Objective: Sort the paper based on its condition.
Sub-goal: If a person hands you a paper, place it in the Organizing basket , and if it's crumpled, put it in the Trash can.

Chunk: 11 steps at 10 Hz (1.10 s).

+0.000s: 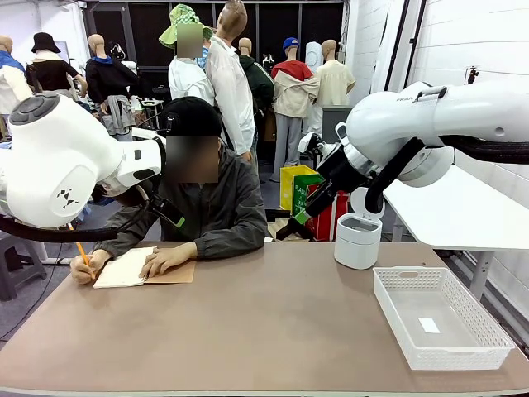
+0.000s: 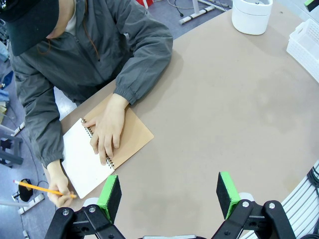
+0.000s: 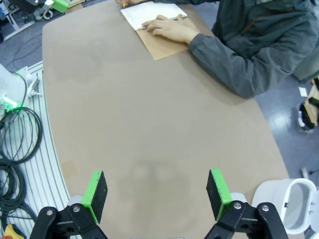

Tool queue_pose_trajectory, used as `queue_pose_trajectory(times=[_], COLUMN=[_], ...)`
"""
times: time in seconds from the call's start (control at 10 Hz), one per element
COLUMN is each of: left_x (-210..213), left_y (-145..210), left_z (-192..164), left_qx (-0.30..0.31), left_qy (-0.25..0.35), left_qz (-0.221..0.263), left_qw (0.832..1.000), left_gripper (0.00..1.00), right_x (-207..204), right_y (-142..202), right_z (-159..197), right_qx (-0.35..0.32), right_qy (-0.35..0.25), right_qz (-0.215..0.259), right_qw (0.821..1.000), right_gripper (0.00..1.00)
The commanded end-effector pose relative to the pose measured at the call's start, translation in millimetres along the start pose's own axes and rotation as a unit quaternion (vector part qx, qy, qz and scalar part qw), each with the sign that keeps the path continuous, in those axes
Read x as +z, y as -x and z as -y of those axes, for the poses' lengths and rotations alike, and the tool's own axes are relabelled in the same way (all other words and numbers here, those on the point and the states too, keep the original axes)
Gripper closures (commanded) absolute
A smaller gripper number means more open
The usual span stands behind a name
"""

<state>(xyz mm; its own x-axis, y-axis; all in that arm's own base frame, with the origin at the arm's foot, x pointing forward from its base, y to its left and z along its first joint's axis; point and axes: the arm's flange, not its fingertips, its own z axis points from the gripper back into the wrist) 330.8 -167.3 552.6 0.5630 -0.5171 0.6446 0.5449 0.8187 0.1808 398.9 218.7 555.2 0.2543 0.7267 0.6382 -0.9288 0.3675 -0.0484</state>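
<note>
One white page (image 2: 82, 162), flat, uncreased, bound in spiral notebook (image 2: 134, 137) beneath person's hand (image 2: 107, 132); left gripper (image 2: 169, 191), right gripper (image 3: 155, 191) agape, empty.

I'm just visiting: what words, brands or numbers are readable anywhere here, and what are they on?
"FRAN": small grey print on the right arm; the letters after it cannot be read.
"PLAST": start of a word on the green and yellow bag behind the table; the rest is too small to read.
Sticker in the basket: no print can be made out.
Notebook page: no writing can be made out.
</note>
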Motion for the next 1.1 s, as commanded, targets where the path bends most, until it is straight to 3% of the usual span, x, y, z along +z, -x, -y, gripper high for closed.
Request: queue_pose_trajectory(times=[0.0,1.0], left_x=[-0.3,-0.3], left_y=[0.8,0.8], left_z=[-0.6,-0.6], left_qx=[0.001,0.001], left_qy=[-0.002,-0.002], left_qz=[0.000,0.000], left_qw=[1.000,1.000], left_gripper=[0.00,0.00], right_x=[-0.9,-0.9], right_y=[1.4,1.4], right_z=[0.5,0.5], right_qx=[0.000,0.000], right_qy=[0.000,0.000], right_qz=[-0.003,-0.003], right_qw=[1.000,1.000], right_gripper=[0.00,0.00])
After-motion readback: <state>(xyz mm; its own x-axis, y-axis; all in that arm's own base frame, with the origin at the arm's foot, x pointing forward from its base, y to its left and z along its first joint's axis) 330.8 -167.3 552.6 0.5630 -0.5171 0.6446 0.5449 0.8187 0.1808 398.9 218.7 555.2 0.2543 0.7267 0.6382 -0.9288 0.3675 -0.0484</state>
